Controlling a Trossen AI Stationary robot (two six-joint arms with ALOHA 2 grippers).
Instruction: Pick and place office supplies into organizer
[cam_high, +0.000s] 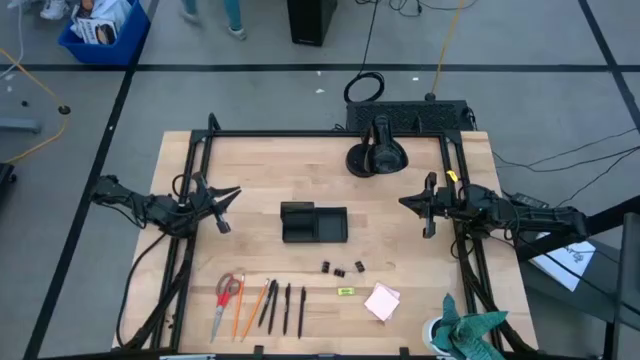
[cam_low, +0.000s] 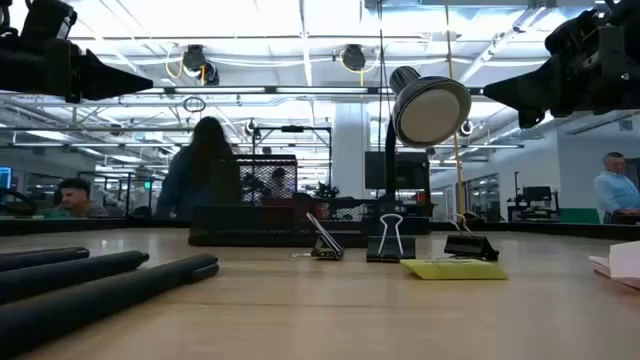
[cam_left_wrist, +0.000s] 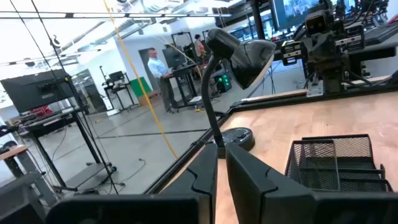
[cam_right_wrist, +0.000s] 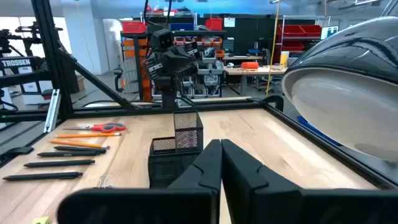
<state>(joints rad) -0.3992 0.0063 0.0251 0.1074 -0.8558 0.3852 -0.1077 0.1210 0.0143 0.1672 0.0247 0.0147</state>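
Note:
The black mesh organizer stands at the table's middle, also seen in the left wrist view and the right wrist view. Along the near edge lie red-handled scissors, orange pencils, black pens, small binder clips, a yellow-green piece and a pink sticky pad. My left gripper hovers left of the organizer, slightly open and holding nothing. My right gripper hovers right of it, shut and likewise holding nothing.
A round black stand base with a gooseneck lamp head sits at the far middle of the table. A teal plant in a white pot stands at the near right corner. Black frame rails border the table. People stand in the room behind.

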